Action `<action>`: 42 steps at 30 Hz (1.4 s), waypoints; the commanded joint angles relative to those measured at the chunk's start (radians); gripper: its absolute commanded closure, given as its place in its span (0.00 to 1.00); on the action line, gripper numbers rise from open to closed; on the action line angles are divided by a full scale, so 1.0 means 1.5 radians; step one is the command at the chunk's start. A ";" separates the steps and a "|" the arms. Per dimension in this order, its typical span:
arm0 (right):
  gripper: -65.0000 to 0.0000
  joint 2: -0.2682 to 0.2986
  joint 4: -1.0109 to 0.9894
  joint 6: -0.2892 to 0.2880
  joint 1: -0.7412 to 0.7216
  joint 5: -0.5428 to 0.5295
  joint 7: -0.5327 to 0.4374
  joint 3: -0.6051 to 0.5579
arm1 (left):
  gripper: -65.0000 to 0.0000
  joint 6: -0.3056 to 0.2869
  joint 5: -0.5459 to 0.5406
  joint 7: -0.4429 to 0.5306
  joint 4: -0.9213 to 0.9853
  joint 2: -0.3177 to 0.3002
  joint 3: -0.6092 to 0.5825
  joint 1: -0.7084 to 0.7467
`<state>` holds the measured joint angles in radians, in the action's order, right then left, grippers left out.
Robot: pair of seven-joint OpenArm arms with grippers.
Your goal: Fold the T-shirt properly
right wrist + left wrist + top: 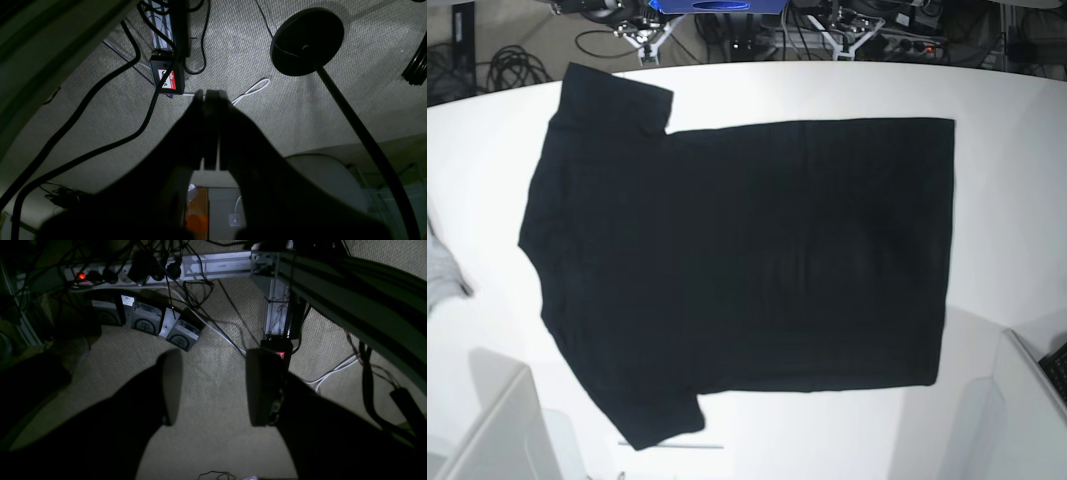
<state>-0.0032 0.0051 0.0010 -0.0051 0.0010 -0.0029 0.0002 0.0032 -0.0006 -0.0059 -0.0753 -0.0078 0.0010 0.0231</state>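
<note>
The black T-shirt (747,260) lies spread flat on the white table (1012,160), plain black side up, with the sleeves at the left and the hem at the right. No print shows. My left gripper (214,373) is open and empty, hanging over the carpet floor beside the table, away from the shirt. My right gripper (210,96) is shut with nothing between its fingers, also over the floor. Neither wrist view shows the shirt. Both grippers' fingers show in the base view.
A small grey cloth scrap (439,275) lies at the table's left edge. White arm parts sit at the bottom left (497,430) and bottom right (1017,400). Below are cables, a power strip (116,275), a frame post (277,306) and a round stand base (307,41).
</note>
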 commanded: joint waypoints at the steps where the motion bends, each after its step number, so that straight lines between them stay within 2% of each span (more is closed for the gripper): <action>1: 1.00 0.000 -0.001 0.004 -0.001 -0.001 0.002 0.001 | 0.65 0.003 0.001 -0.002 0.001 0.001 0.000 0.004; 4: 1.00 0.000 -0.001 0.004 -0.001 -0.001 0.002 0.001 | 0.98 0.003 0.001 -0.003 0.001 0.001 0.000 0.004; 5: 1.00 0.000 -0.001 0.004 -0.001 -0.001 0.002 0.001 | 1.00 0.003 0.001 -0.003 0.001 0.001 0.000 0.004; 14: 1.00 0.017 0.006 0.004 0.019 0.001 0.001 -0.001 | 1.00 0.003 0.001 0.004 -0.004 -0.007 0.000 0.040; 20: 1.00 0.025 0.119 0.003 0.087 0.001 0.004 -0.002 | 1.00 0.003 0.005 0.004 -0.004 -0.016 -0.002 0.050; 24: 1.00 0.025 0.147 0.003 0.110 0.001 0.004 -0.002 | 1.00 0.003 0.001 0.004 -0.007 -0.028 0.000 0.062; 31: 1.00 0.027 0.165 0.003 0.146 0.000 0.000 -0.002 | 1.00 0.003 0.005 0.004 -0.129 -0.029 -0.001 0.152; 40: 1.00 0.027 0.367 0.002 0.293 -0.001 0.000 -0.002 | 1.00 0.002 0.001 0.005 -0.244 -0.054 0.000 0.256; 42: 1.00 0.027 0.401 0.002 0.321 -0.001 0.000 -0.002 | 1.00 0.002 0.001 0.030 -0.279 -0.055 0.000 0.289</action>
<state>0.0330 0.6086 0.0032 0.4618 0.0002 -0.0025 -0.0021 0.0010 -0.0006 0.0402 -0.4953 -0.0864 -0.0006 0.4412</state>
